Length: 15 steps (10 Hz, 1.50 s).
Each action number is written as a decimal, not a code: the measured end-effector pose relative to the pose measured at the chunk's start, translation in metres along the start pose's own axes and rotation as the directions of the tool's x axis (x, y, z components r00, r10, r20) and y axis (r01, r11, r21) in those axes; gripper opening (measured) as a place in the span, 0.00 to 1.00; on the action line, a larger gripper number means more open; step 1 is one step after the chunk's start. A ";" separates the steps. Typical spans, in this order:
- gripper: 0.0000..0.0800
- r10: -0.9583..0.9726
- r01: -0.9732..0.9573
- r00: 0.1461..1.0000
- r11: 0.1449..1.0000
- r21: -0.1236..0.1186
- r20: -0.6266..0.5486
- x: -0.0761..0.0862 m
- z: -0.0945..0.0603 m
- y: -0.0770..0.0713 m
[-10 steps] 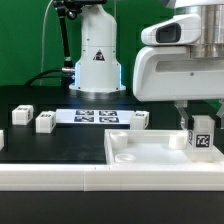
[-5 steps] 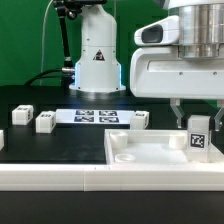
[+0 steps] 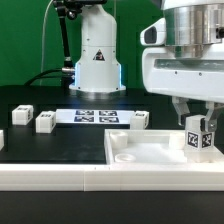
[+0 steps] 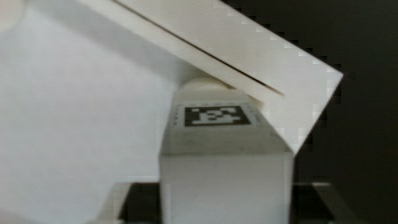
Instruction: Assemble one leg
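Observation:
My gripper (image 3: 197, 122) is shut on a white leg (image 3: 199, 139) with a black-and-white tag, holding it upright over the near right corner of the white tabletop (image 3: 150, 152). In the wrist view the leg (image 4: 222, 150) fills the space between the dark fingertips (image 4: 143, 198), with its tag facing the camera, and the tabletop's raised corner (image 4: 249, 60) lies beyond it. Three more legs lie on the black table: one (image 3: 22, 114) at the exterior view's left, one (image 3: 45, 122) beside it and one (image 3: 137, 120) behind the tabletop.
The marker board (image 3: 95, 115) lies flat on the table behind the tabletop. The robot's white base (image 3: 96, 55) stands at the back in front of a green backdrop. A white piece (image 3: 2, 138) shows at the exterior view's left edge.
The gripper has turned about its upright axis with the leg in it, and the leg's tag now faces more toward the exterior view's left. The leg has stayed over the tabletop's right corner.

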State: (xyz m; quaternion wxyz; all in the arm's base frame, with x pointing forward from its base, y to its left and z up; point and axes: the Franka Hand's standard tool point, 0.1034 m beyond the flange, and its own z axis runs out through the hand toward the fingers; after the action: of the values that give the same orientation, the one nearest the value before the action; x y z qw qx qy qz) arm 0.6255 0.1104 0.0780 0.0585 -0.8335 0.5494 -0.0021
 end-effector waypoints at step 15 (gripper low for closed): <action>0.81 -0.232 0.232 0.973 0.973 -0.001 0.006 -0.004 -0.004 -0.005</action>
State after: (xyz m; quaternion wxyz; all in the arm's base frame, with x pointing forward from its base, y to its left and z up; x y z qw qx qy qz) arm 0.6286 0.1156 0.0823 0.0589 -0.8920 0.4481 -0.0061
